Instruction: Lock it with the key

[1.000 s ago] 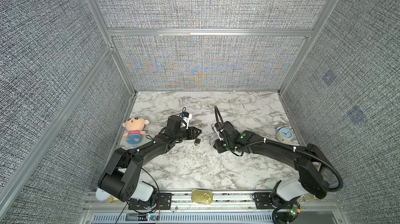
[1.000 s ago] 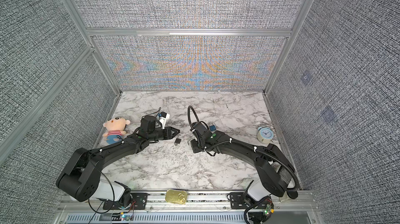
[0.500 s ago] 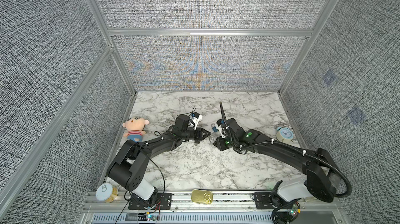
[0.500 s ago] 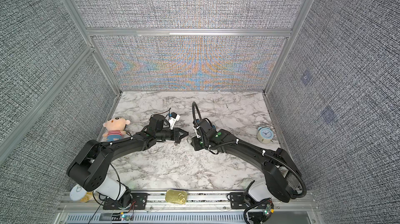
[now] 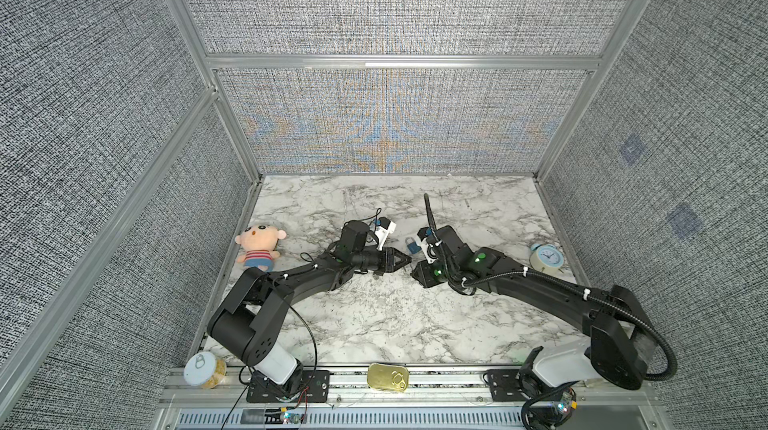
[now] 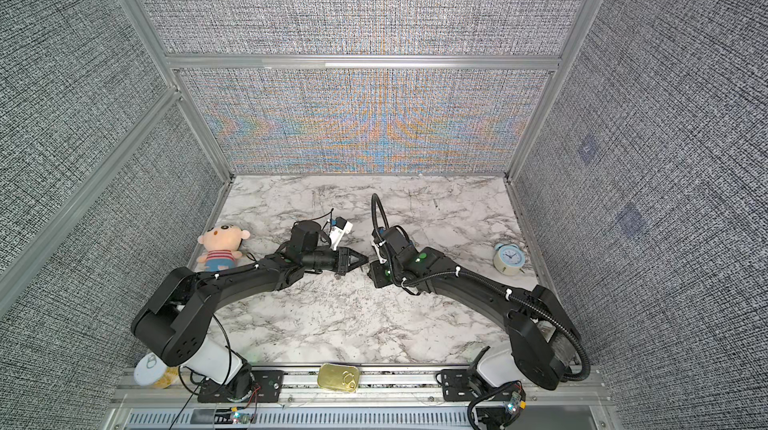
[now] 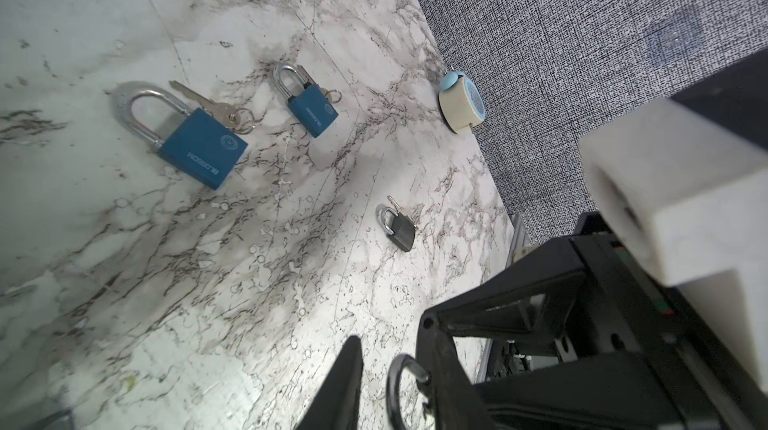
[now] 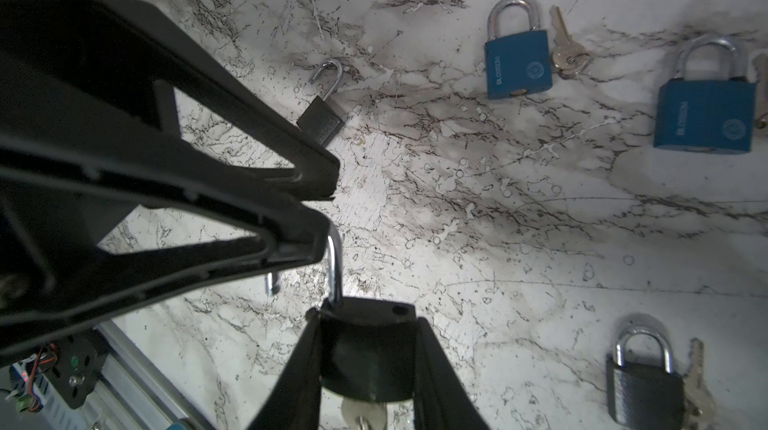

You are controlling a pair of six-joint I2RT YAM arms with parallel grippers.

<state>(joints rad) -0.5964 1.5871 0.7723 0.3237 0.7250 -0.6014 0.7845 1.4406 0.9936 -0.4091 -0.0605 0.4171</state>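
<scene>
Over the counter point(image 8: 498, 240), my right gripper point(image 8: 365, 324) clamps the black padlock point(image 8: 365, 357), key point(image 8: 365, 409) at its base; left gripper point(image 8: 328, 203) straddles the open shackle point(image 8: 336, 265), grip unclear. Next, I'd press the shackle home.

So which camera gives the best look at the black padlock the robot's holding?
The right wrist view: the black padlock sits up close, body clamped in the right gripper, key at its base, open shackle reaching the left gripper. The left wrist view catches only its shackle. In both top views the grippers hide it.
</scene>
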